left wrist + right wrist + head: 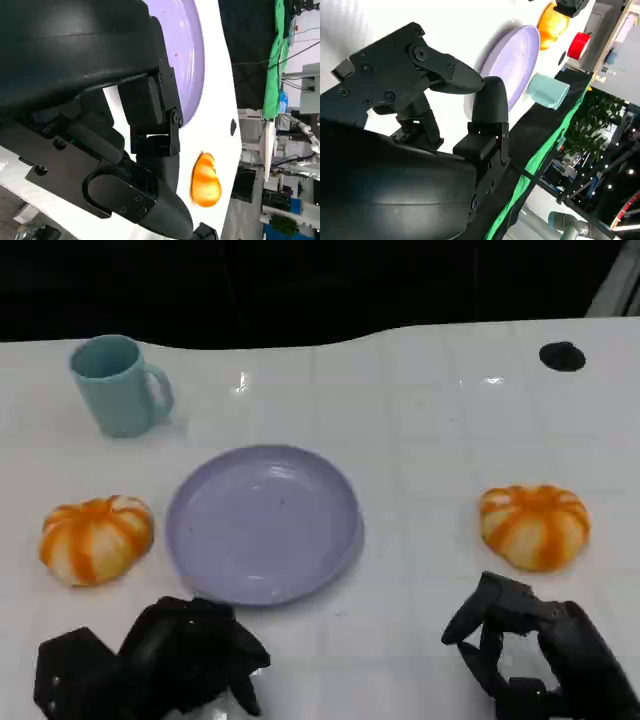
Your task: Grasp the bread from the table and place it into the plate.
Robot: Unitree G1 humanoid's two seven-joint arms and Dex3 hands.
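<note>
Two orange-and-white striped breads lie on the white table, one (96, 538) left of the lavender plate (262, 523) and one (535, 525) to its right. The plate holds nothing. My left hand (170, 655) hovers at the table's front edge, just before the plate and right of the left bread, holding nothing. My right hand (540, 650) sits low at the front right, a little short of the right bread, fingers closed and empty. The left wrist view shows my left hand (125, 125), the plate (192, 55) and the far bread (206, 181). The right wrist view shows my right hand (430, 115), the plate (512, 57) and the other bread (552, 20).
A teal mug (120, 385) stands at the back left, behind the left bread; it also appears beyond the plate as the mug (547, 90). A small black mark (562, 356) lies at the back right. The table's far edge meets a dark background.
</note>
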